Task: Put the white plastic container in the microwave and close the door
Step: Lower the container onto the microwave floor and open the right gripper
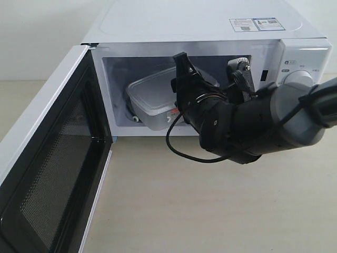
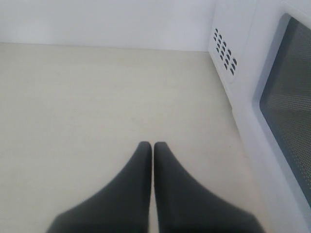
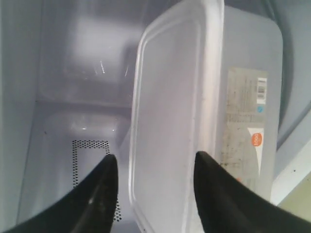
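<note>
The white plastic container [image 1: 150,95] lies inside the cavity of the microwave [image 1: 200,21], its red-and-white label facing the opening. The door [image 1: 52,158] stands swung wide to the left, mesh-lined inner face showing. My right gripper [image 1: 183,74] reaches into the opening just in front of the container. In the right wrist view the gripper [image 3: 155,155] is open, its fingers spread either side of the near end of the container [image 3: 170,97] lid, with nothing clamped. My left gripper [image 2: 153,143] is shut and empty over the table, beside the door's outer window [image 2: 286,107].
A black cable [image 1: 181,150] hangs from the right arm over the table in front of the microwave. The microwave's knobs [image 1: 295,78] sit behind the right arm. Side vents [image 2: 224,48] show near the left gripper. Beige tabletop [image 1: 210,211] stretches in front.
</note>
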